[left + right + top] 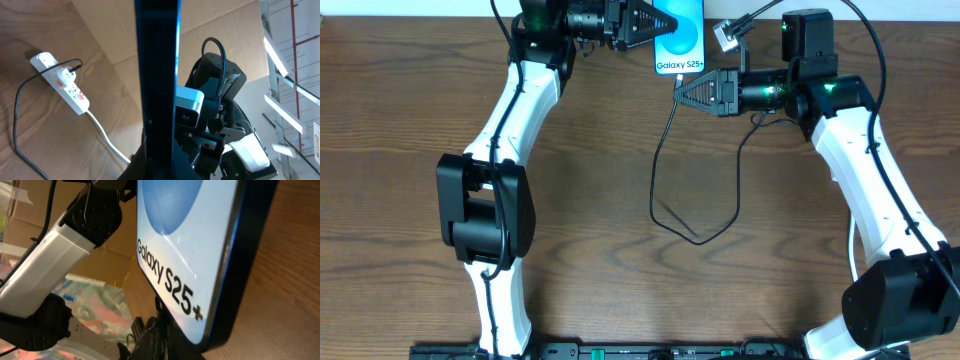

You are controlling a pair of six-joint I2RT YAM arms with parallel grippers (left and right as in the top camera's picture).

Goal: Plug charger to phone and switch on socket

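Two grippers crowd the phone (682, 38): the left gripper (642, 26) is clamped on its side edge, and the right gripper (680, 94), just off its lettered end, is pinched closed on the tip of the charger (655, 190). Only overhead shows the charger looping away from the phone and back toward the socket (66, 86), while only the left wrist view lays out that whole white socket, beyond the phone's dark edge. Phone's long axis runs away from the robot, "Galaxy S25+" end pointing at the right gripper.
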